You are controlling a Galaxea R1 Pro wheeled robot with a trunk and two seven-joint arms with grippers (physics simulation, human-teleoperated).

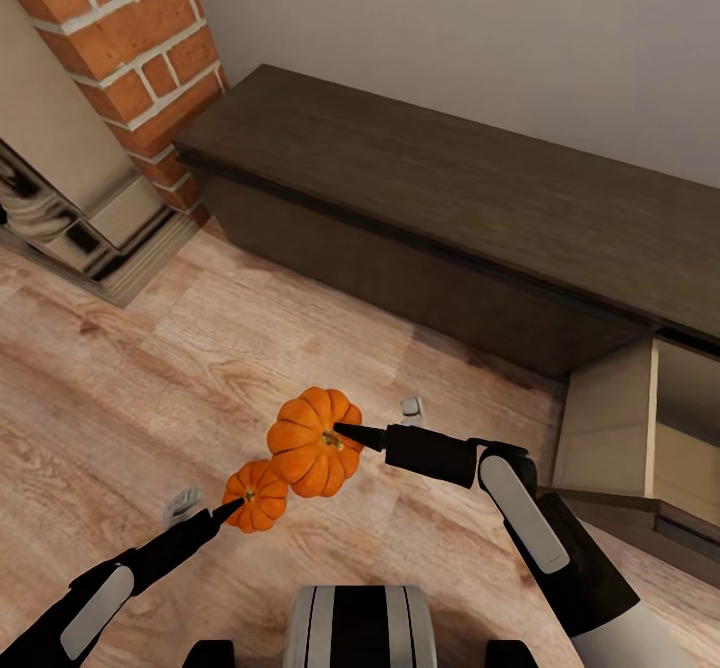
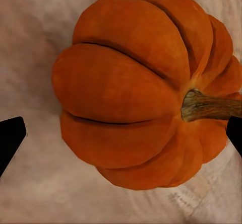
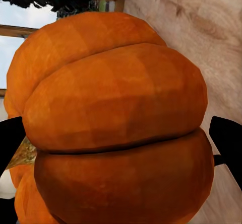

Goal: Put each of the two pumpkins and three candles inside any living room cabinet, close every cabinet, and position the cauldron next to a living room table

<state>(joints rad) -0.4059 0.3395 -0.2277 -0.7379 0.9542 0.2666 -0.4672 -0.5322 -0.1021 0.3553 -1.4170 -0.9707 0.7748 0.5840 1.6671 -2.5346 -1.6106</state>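
Holding one pumpkin per arm, both lifted off the floor; no item stored as far as visible.

Right gripper [image 1: 345, 435] was clamped on the larger pumpkin [image 1: 313, 442], near frame centre in the head view; left gripper [image 1: 232, 510] had the smaller pumpkin [image 1: 256, 495] at about 7 o'clock from it, the two fruits touching or overlapping in that view. Cabinet [image 1: 450, 188] ran from 12 to 3 o'clock, with one drawer [image 1: 690, 428] pulled open at 3 o'clock, its visible interior empty. Judged early: both pumpkins, three candles, closing up and the cauldron remained. Left wrist view showed the brown stem [image 2: 206, 105] and fingertips [image 2: 10, 136] flanking the fruit; right wrist view added a window [image 3: 30, 20] behind its pumpkin.
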